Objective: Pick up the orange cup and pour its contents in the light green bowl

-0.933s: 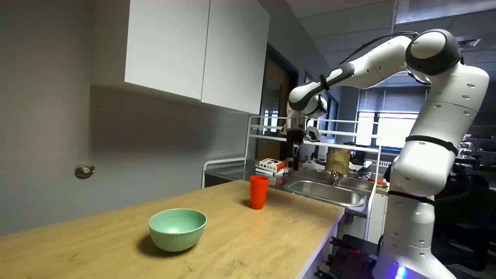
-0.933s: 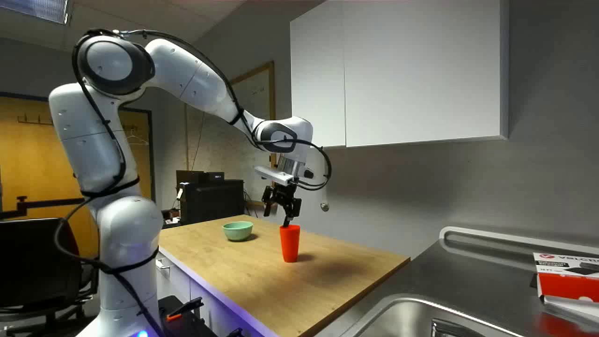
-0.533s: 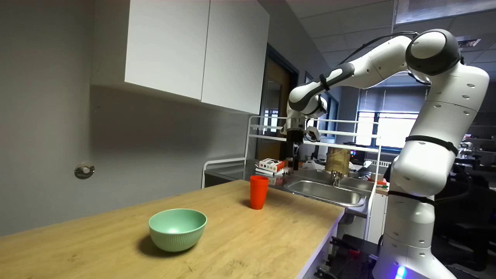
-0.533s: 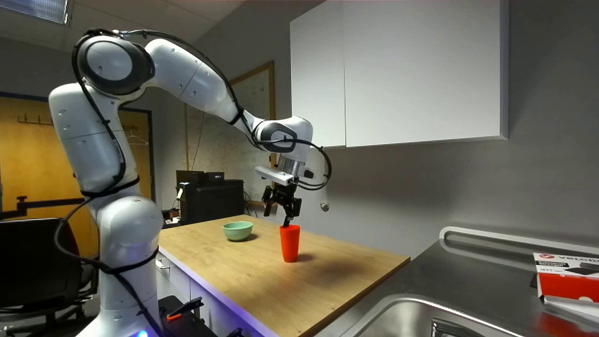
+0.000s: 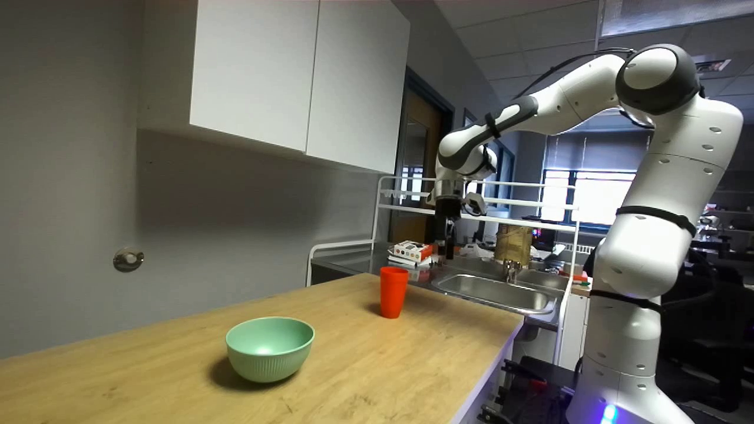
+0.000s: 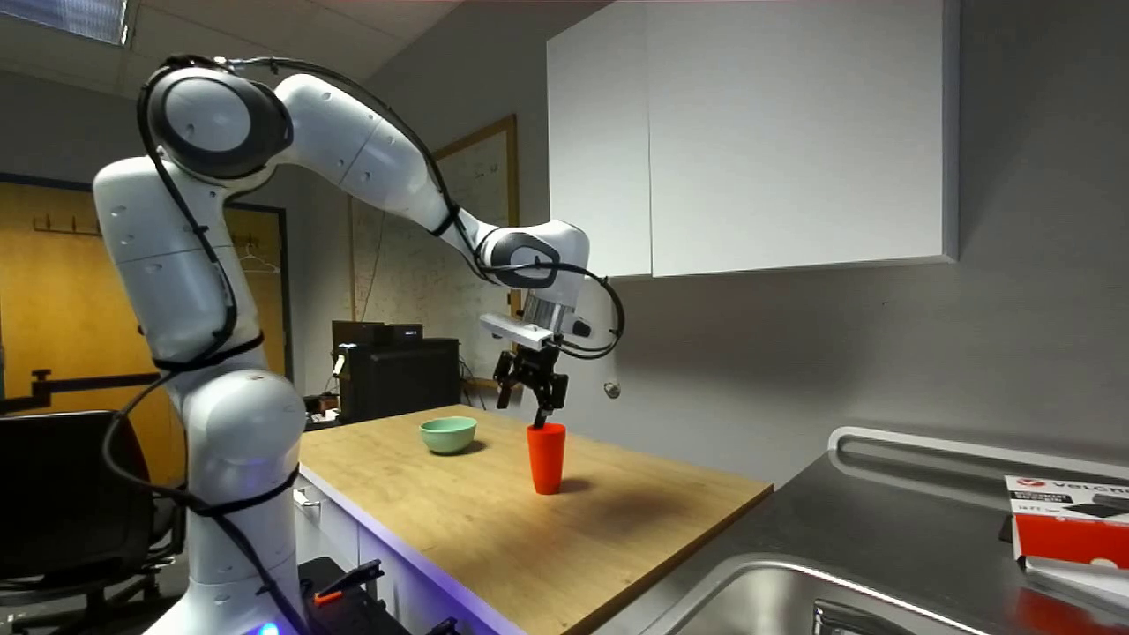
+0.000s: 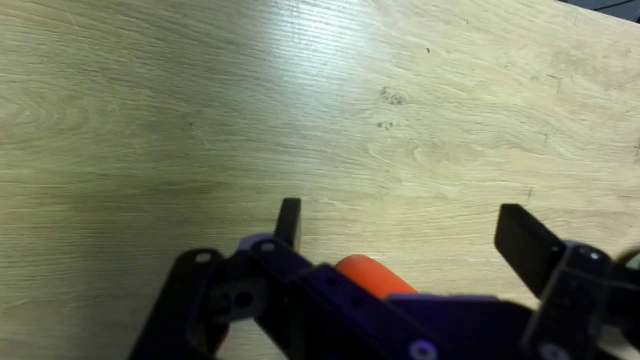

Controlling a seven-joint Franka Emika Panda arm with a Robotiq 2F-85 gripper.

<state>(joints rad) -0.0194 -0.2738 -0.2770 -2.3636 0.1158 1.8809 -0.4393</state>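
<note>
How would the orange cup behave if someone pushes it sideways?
The orange cup may tip when pushed near its rim, because it stands tall on a base narrower than its mouth. It is probably light and fairly stiff, as its smooth, even walls look like plastic. Any contents are hidden, so weight is uncertain.

The wrist view shows the orange cup (image 7: 374, 276) mostly hidden.

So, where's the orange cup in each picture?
In an exterior view: orange cup, just right of centre, lower half.
In an exterior view: orange cup, just left of centre, lower half.
Wrist view: orange cup, low in the picture, partly hidden by the end effector.
Shared landmark: the wooden tabletop, in all three.
</note>
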